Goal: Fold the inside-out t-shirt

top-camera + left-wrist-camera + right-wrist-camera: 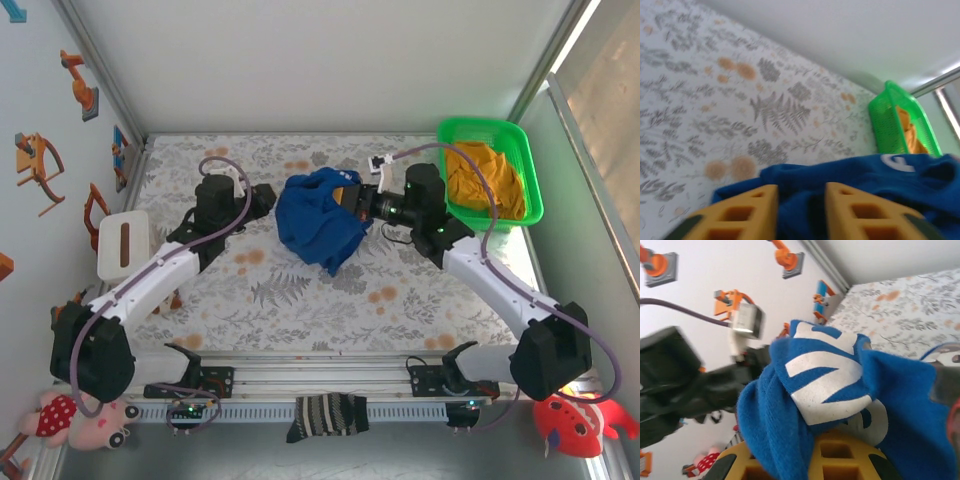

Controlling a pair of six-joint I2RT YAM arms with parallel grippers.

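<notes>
Yellow-orange fingers of the left gripper sit at the bottom edge of my left wrist feed, cut off below by the frame. Its jaws stand partly apart. The soft, wrinkly royal-blue t-shirt shows in the gap and just past the tips, but I cannot tell whether either finger touches the cloth.

On the right wrist feed the right gripper is closed on a bunch of that shirt. Cloth bearing a white print drapes over its yellow fingers and hides their tips.

From above, the t-shirt hangs bunched from the right gripper above the leaf-patterned table cover, toward the far side and between the two grippers. The right one is buried in its right edge; the left one is just beside its left edge. I cannot make out sleeves or collar in the bunched cloth.

To the right sits a green plastic basket holding an orange-yellow cloth, partly crossed by the right arm's cable.
</notes>
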